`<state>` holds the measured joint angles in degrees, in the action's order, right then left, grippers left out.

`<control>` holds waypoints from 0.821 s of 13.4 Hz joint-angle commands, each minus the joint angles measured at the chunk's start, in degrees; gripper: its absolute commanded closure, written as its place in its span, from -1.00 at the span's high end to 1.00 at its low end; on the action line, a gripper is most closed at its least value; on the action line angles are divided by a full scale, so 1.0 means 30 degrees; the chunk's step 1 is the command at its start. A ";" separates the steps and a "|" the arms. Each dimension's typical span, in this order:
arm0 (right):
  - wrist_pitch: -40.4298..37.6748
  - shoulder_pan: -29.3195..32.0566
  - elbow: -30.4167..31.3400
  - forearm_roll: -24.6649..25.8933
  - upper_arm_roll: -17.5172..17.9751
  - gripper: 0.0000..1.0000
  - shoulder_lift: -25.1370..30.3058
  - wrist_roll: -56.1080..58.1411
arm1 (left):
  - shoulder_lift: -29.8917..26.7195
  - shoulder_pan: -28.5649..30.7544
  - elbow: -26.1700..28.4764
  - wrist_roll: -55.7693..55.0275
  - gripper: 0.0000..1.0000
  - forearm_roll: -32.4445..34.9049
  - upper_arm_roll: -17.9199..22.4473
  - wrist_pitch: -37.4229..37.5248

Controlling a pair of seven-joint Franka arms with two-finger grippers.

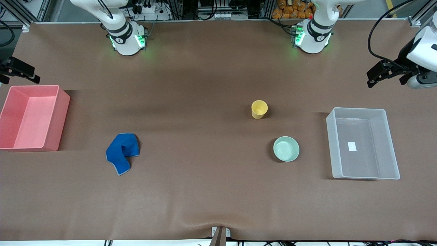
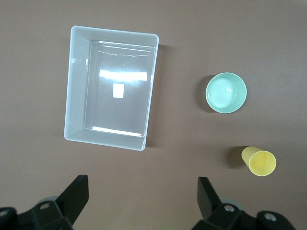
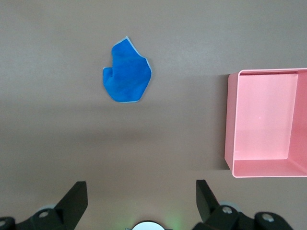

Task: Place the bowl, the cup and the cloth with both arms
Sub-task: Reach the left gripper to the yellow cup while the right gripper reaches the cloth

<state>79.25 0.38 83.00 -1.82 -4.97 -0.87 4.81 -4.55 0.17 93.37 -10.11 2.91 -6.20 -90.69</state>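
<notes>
Judging cloth (image 1: 122, 152) soft, pinchable at a fold; bowl (image 1: 286, 148) and cup (image 1: 259, 109) glossy, rim-gripped; both grippers (image 2: 143, 191) (image 3: 141, 191) wide, empty.

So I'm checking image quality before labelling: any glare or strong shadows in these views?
Left wrist view: bright white glare streaks on the floor of the clear bin; short shadows beside the bowl and cup. Front view: green base-light glow on the table, dark shadow beside the pink bin. Right wrist view: even light, cloth sharp.
</notes>
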 commanded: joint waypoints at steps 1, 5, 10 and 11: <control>-0.0315 0.0166 -0.0450 -0.0419 0.0017 1.00 -0.0209 -0.0138 | -0.0564 -0.0114 0.0370 -0.0114 1.00 -0.0413 0.0163 0.0082; -0.0315 0.0137 -0.0421 -0.0419 0.0017 1.00 -0.0209 -0.0109 | 0.0137 0.0033 -0.0039 0.0059 1.00 -0.0413 0.0017 0.0082; -0.0344 0.0194 -0.0421 -0.0477 0.0017 1.00 -0.0267 -0.0197 | 0.0431 -0.0026 0.1303 -0.0581 1.00 -0.2200 -0.1384 -0.0296; -0.0402 0.0224 -0.0334 -0.0477 0.0017 1.00 -0.0326 -0.0168 | 0.0402 0.0032 0.2033 -0.1194 1.00 -0.2229 -0.1941 -0.0908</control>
<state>79.14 0.40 83.01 -1.99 -4.99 -0.97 4.81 -2.92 0.07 96.00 -11.20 -2.61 -9.42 -91.06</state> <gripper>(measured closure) 0.000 0.000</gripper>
